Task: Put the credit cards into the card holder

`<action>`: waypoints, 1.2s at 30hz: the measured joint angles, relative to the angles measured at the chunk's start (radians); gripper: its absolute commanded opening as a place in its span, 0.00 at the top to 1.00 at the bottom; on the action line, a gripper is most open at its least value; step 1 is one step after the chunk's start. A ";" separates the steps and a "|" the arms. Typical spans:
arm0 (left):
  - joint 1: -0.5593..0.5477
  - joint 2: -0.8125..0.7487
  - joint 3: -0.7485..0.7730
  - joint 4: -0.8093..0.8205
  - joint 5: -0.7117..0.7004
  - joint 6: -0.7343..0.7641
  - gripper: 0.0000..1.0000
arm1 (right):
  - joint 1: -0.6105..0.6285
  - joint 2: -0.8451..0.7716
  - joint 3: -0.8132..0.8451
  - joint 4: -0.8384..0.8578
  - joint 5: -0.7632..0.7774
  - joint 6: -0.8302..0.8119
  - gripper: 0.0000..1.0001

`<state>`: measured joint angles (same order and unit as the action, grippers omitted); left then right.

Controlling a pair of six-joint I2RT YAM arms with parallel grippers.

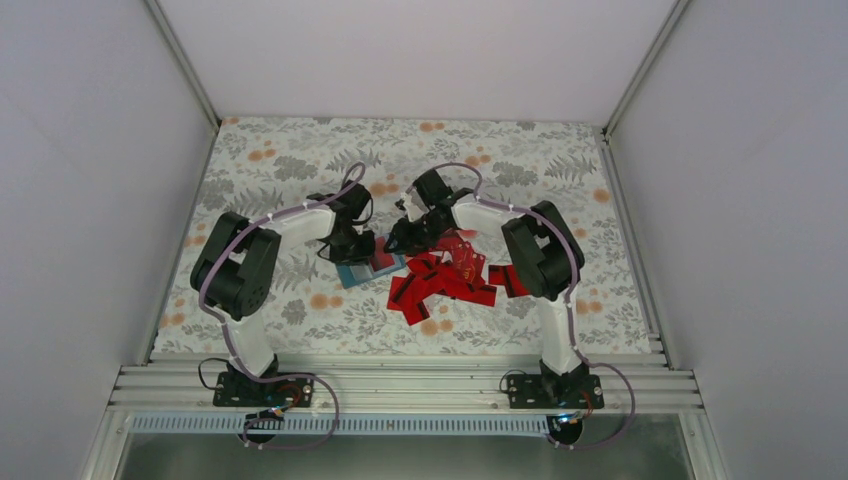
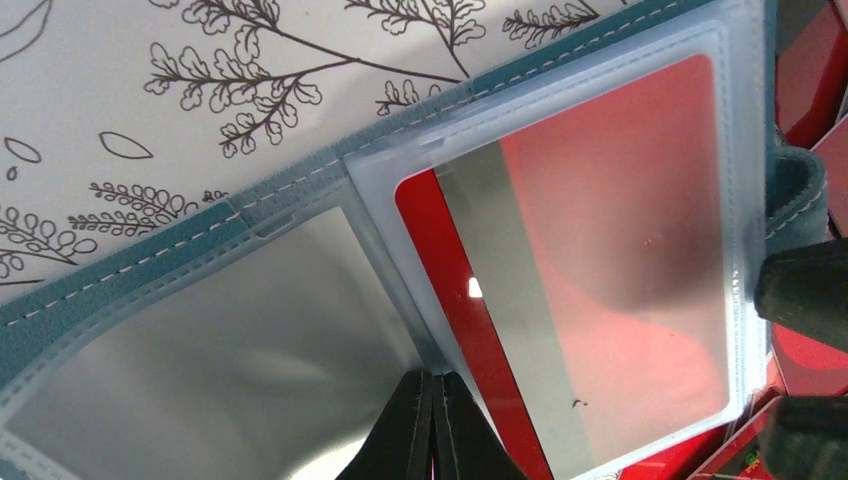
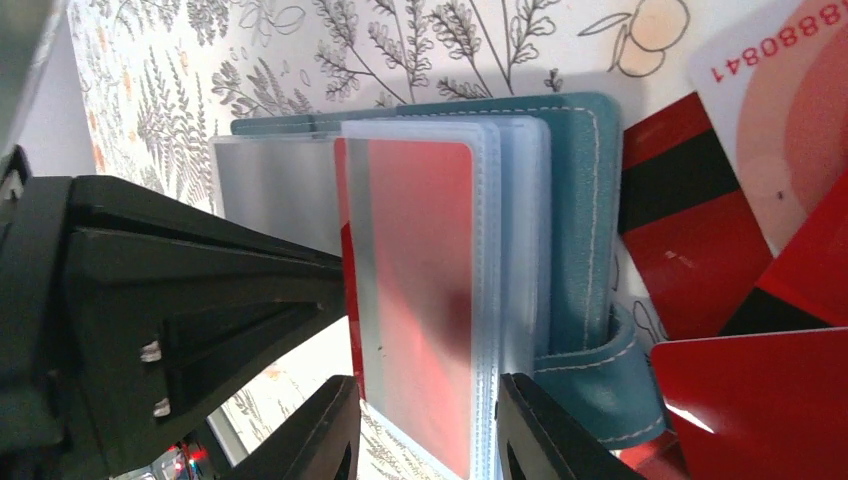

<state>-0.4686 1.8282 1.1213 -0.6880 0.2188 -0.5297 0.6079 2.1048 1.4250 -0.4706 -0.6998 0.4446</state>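
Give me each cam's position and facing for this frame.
Top external: fixed above and behind the bases, looking down on the table; both arms show whole.
Left wrist: on the left arm, close over the open card holder; its shut jaws show at the bottom edge.
Right wrist: on the right arm, low, looking across the card holder, with loose credit cards at the right; its jaws stand apart at the bottom.
Shared: both wrist views show the same sleeved card.
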 measured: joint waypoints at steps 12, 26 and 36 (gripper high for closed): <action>0.000 0.004 0.000 0.003 0.004 0.014 0.98 | -0.002 0.010 -0.014 0.012 -0.004 0.000 0.63; 0.002 0.007 0.000 0.012 0.022 0.023 0.98 | -0.007 0.024 -0.030 0.063 -0.115 0.034 0.63; 0.002 0.009 0.005 0.011 0.025 0.024 0.98 | 0.000 0.024 -0.024 0.041 -0.109 0.035 0.63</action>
<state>-0.4667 1.8374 1.1259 -0.6769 0.2436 -0.5053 0.6075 2.1292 1.4006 -0.4294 -0.8089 0.4801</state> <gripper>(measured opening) 0.025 0.369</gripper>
